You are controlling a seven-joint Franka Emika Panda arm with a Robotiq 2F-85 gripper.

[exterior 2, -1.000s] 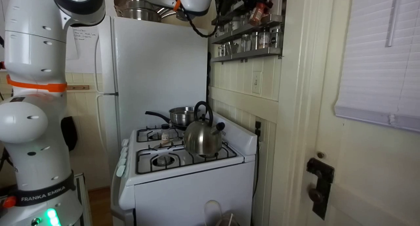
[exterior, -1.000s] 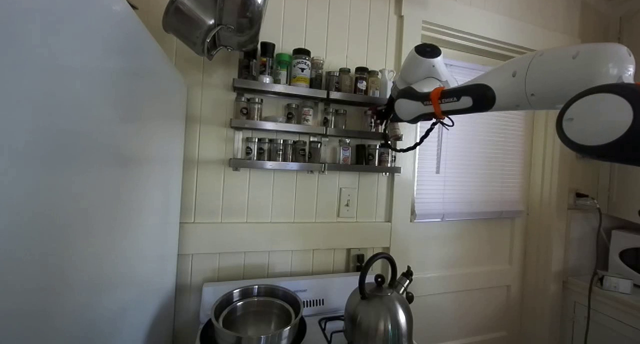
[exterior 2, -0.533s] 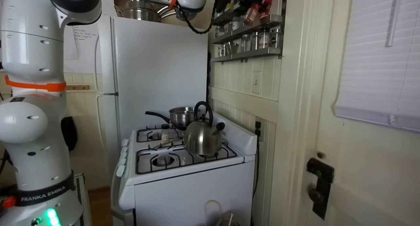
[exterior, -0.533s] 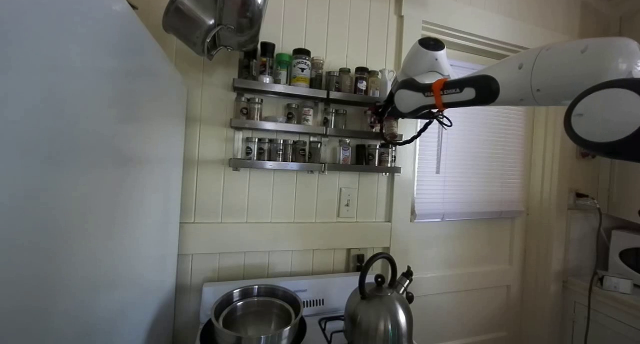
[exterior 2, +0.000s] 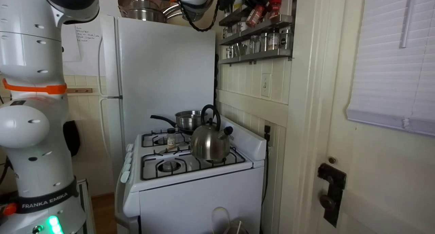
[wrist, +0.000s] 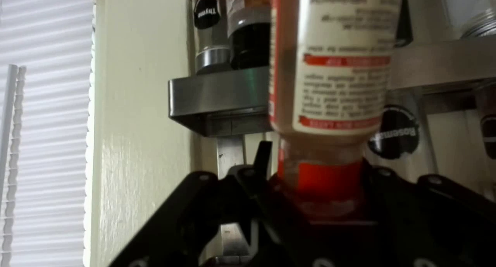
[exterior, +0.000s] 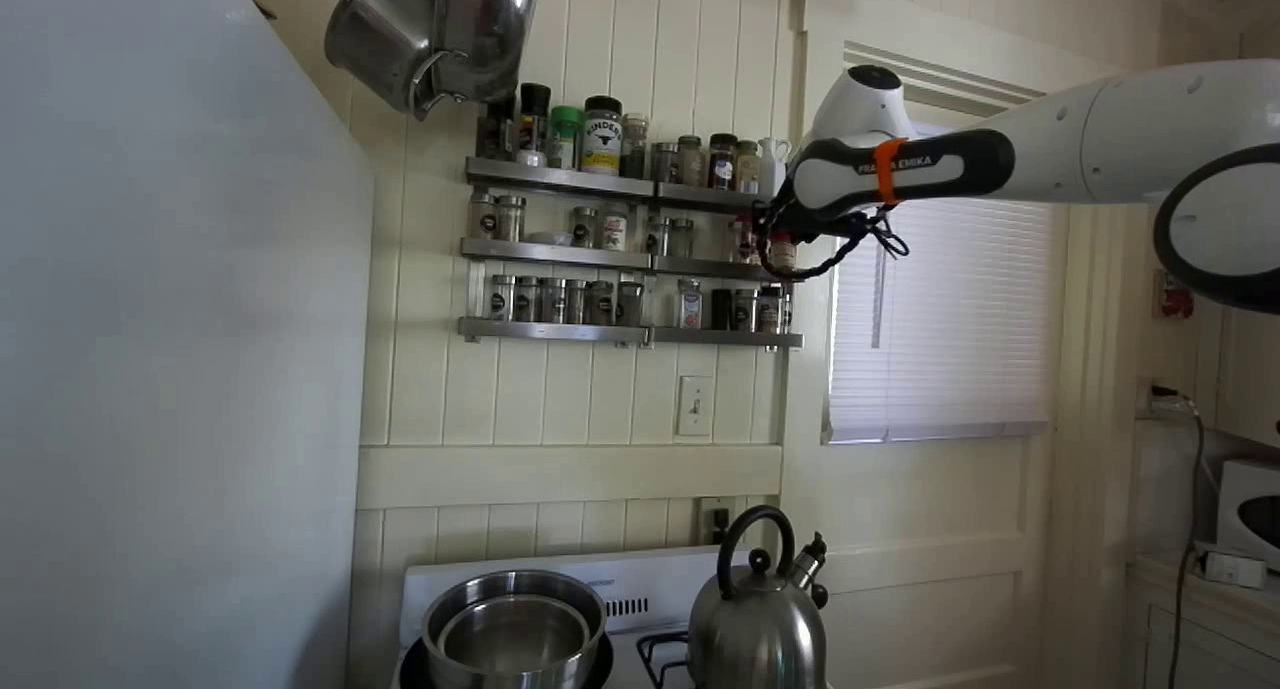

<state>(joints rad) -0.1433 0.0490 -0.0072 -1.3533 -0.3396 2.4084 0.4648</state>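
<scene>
One red-capped spice bottle [wrist: 345, 85], the tool [wrist: 319, 180] clamped on its cap end, hangs tilted before the middle shelf [exterior 2: 244, 33], left of a red-lidded jar [exterior 2: 274, 10] in an exterior view. The holding step seems in hand; the next move needs clearance from both.

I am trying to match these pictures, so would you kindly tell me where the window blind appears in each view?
In an exterior view: window blind right of centre, partly behind the arm.
In an exterior view: window blind at upper right, cut off by the edge.
In the wrist view: window blind at far left; the claw grips a spice bottle to its right.
Shared landmark: the steel spice shelves, visible in all three.
</scene>
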